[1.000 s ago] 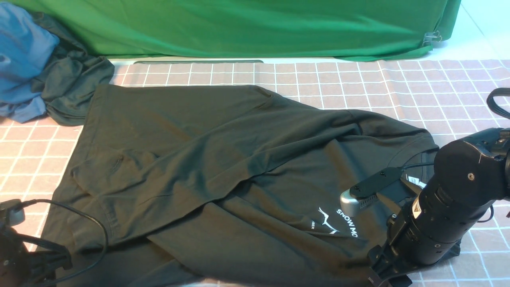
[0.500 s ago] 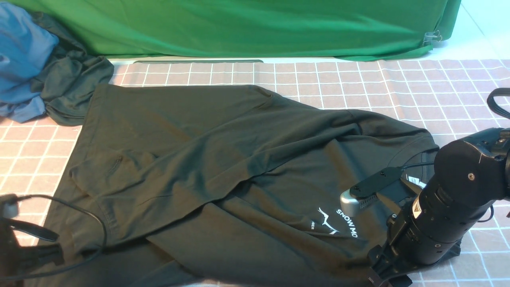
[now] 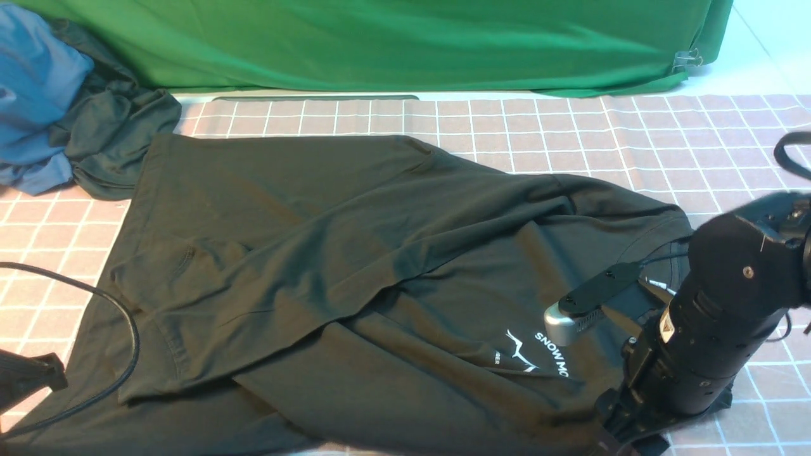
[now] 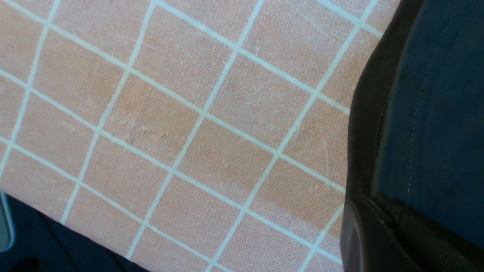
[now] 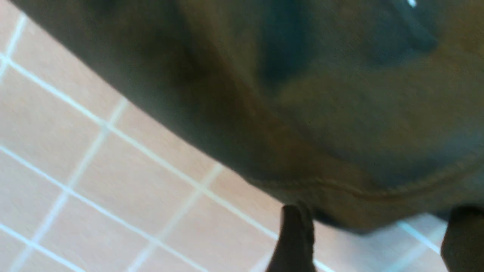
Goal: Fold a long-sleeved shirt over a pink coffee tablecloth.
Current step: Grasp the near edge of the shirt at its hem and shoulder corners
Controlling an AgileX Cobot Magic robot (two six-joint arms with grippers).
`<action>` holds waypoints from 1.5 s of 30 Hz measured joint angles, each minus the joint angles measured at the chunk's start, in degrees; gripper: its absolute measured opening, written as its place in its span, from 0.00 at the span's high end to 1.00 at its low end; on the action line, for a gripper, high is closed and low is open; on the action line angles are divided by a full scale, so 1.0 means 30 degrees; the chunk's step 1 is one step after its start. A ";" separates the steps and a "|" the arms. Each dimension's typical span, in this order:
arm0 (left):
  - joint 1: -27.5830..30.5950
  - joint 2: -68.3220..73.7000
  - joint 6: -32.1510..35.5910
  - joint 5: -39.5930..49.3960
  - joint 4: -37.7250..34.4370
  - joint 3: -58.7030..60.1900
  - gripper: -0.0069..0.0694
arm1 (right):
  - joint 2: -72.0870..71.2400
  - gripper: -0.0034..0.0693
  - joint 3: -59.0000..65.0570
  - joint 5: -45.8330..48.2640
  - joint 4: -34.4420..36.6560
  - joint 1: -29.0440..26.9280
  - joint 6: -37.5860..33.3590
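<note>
1. Layout: long-sleeved shirt [image 3: 380, 253], black and wrinkled, lies spread on pink coffee tablecloth [image 3: 633, 139]. One sleeve [image 3: 304, 253] is folded diagonally across the body.
2. Left claw [image 4: 363, 234]: jaws closed tight on the shirt's hem. In the left wrist view the stitched edge runs straight into the dark fingers, with bare gridded cloth just beside them.
3. Front view does not show the left claw itself. Only a black part of the left arm [image 3: 28, 379] and a looping cable [image 3: 120, 329] appear at the near left corner. The shirt's near corner reaches out toward that spot.
4. Right claw [image 5: 374, 215]: jaws wide, nothing pinched. A seamed shirt edge sits between the two fingertips [image 5: 293, 226] at about tip level. The frame is too blurred to tell whether it touches them. Tablecloth squares show past the edge.
5. Right arm [image 3: 716, 329] stands over the shirt's near right corner and hides its claw in the front view. The silver-and-black wrist camera [image 3: 583, 310] juts from it. The white chest print [image 3: 538, 358] lies just beside the right claw, on the side facing the left claw.
6. Well apart from both claws, along the far side: green cloth [image 3: 380, 44]. On the left claw's side, a blue garment [image 3: 31, 82] is bunched with a grey-green garment [image 3: 120, 139], which sits just beside the shirt's far corner.
</note>
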 joint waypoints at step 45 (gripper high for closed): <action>0.0000 -0.0043 0.0470 0.0604 -0.1207 -0.2058 0.88 | 0.0015 0.85 0.0544 -0.1446 0.1737 -0.0739 0.1107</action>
